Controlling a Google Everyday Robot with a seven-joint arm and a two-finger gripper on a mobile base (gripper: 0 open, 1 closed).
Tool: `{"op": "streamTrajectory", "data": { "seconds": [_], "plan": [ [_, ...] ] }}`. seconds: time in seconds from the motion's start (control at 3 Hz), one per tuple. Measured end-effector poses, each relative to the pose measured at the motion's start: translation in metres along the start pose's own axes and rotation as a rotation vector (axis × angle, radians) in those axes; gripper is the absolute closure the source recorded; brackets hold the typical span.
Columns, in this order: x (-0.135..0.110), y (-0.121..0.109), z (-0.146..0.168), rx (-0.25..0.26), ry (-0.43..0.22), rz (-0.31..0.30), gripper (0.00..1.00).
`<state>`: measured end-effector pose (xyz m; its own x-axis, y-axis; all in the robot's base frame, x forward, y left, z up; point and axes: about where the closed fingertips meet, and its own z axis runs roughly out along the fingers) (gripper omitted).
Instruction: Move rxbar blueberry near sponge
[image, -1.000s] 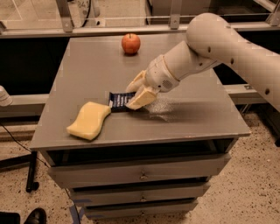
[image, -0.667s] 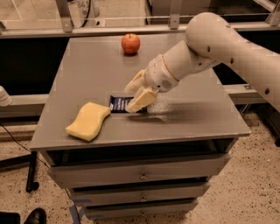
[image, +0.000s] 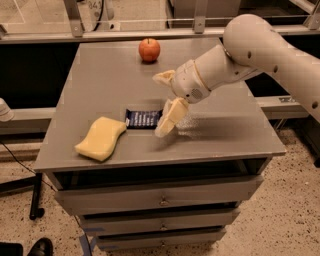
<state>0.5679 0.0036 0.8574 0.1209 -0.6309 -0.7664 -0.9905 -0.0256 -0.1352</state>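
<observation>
The rxbar blueberry (image: 142, 119), a dark navy wrapper with white lettering, lies flat on the grey table (image: 100, 75). Its left end is right next to the pale yellow sponge (image: 101, 138), which lies near the table's front left. My gripper (image: 159, 105) is open, with its cream fingers spread wide. The lower finger (image: 168, 119) hangs just over the bar's right end, and the upper finger (image: 163, 77) points left above it. The gripper holds nothing.
A red-orange apple (image: 149, 49) sits at the back of the table, left of my arm (image: 250, 50). The table tops a cabinet of drawers (image: 160, 197). A metal rail runs behind the table.
The gripper has opened, let go of the bar and drawn back to the upper right. The bar now lies on the table beside the sponge.
</observation>
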Motion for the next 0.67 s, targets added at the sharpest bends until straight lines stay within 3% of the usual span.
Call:
{"op": "streamTrajectory", "data": {
  "seconds": [0.33, 0.67],
  "plan": [
    [0.009, -0.016, -0.043, 0.089, -0.091, 0.047, 0.0],
    [0.028, -0.033, -0.116, 0.249, -0.216, 0.087, 0.0]
  ]
}}
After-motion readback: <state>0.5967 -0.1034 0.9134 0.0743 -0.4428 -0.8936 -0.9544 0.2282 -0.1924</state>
